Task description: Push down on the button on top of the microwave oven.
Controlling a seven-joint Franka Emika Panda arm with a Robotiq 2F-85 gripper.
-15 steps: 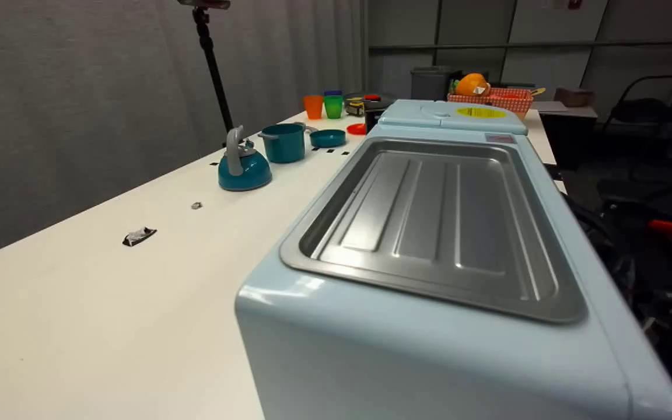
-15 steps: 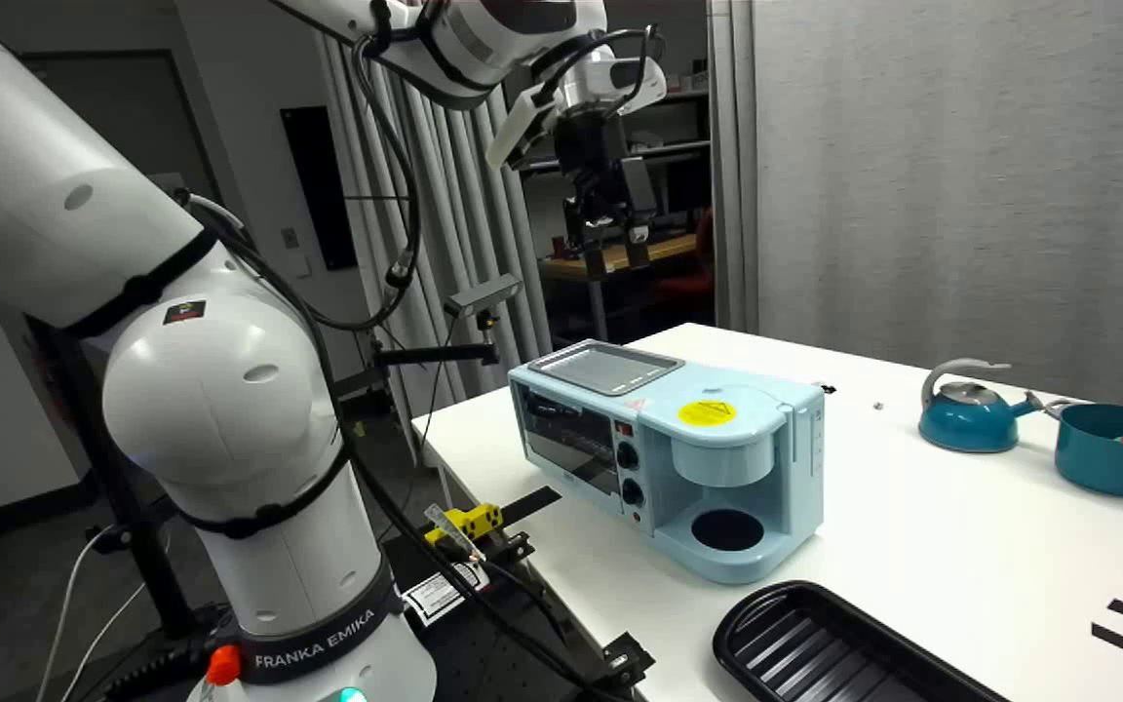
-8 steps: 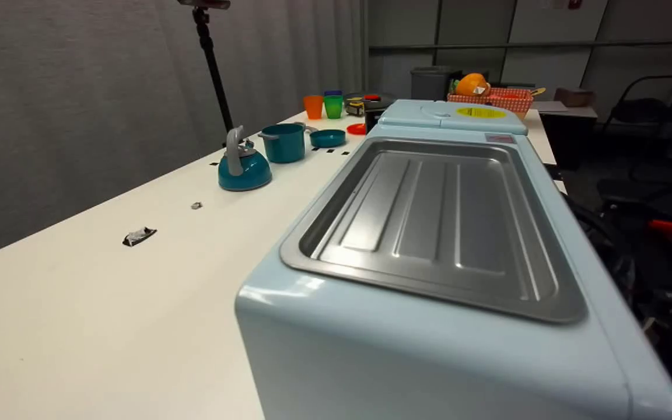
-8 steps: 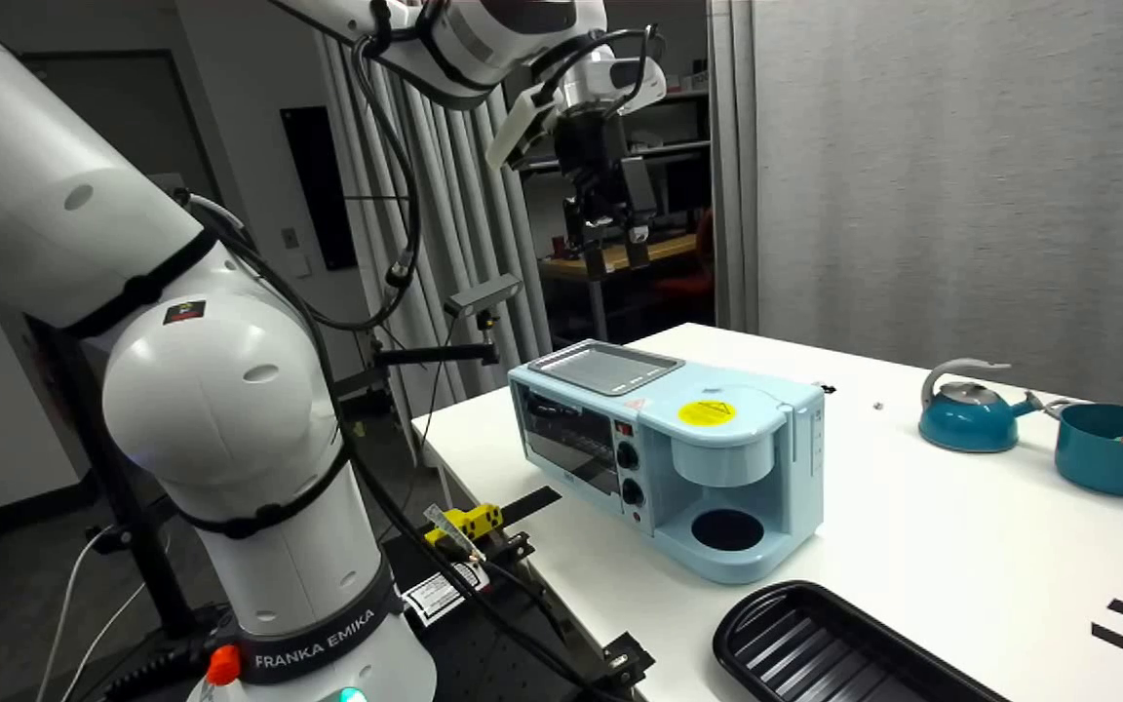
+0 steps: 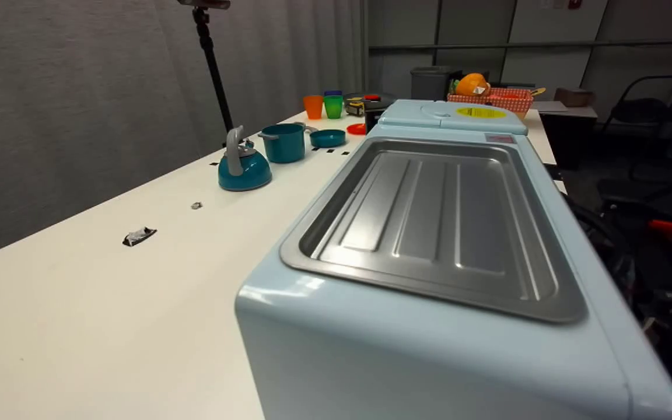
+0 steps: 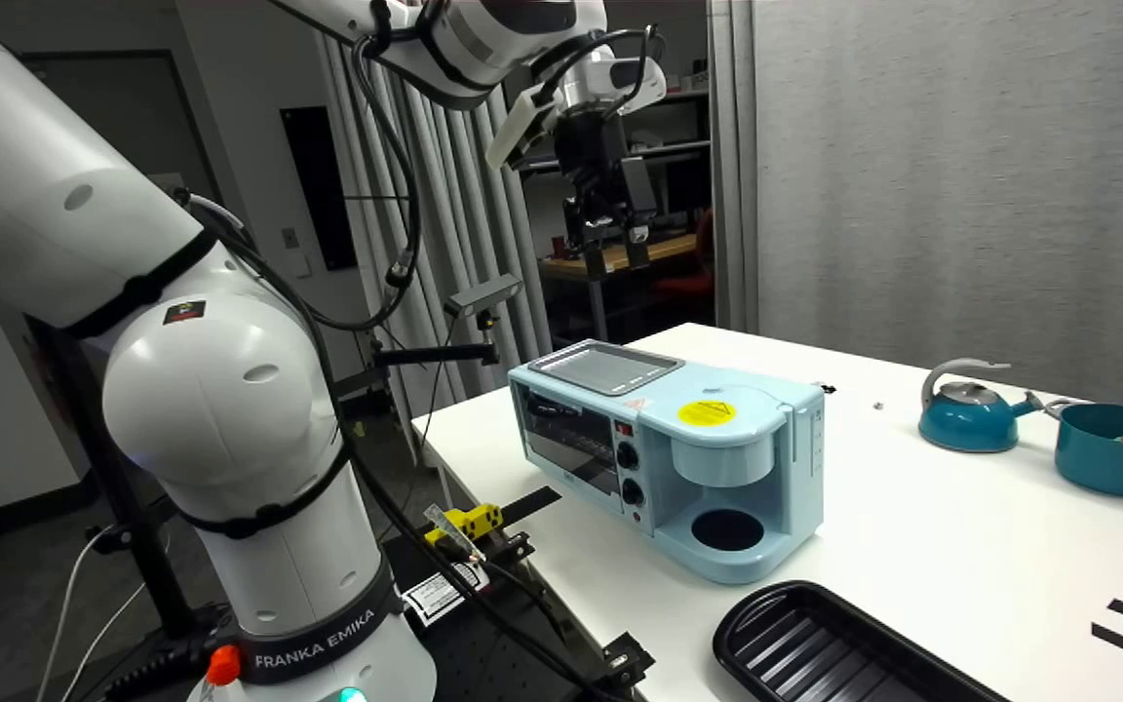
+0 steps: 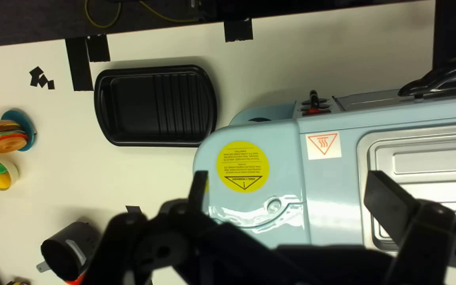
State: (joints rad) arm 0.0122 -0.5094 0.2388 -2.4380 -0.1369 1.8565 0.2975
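Grey curtain (image 6: 912, 195) behind; white desk (image 6: 912, 546) carries the pale blue toaster oven (image 6: 659, 468). Tool (image 6: 617, 257) spread wide, nothing held, well above it; oven's long axis roughly follows that spread. Press likely means descending to the round stud (image 7: 274, 206), probably the button.

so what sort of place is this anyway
Most likely a robotics lab rather than a working kitchen. The signs: a robot arm marked FRANKA EMIKA beside a white table, strips of black tape stuck on the tabletop, and what looks like a toy burger.
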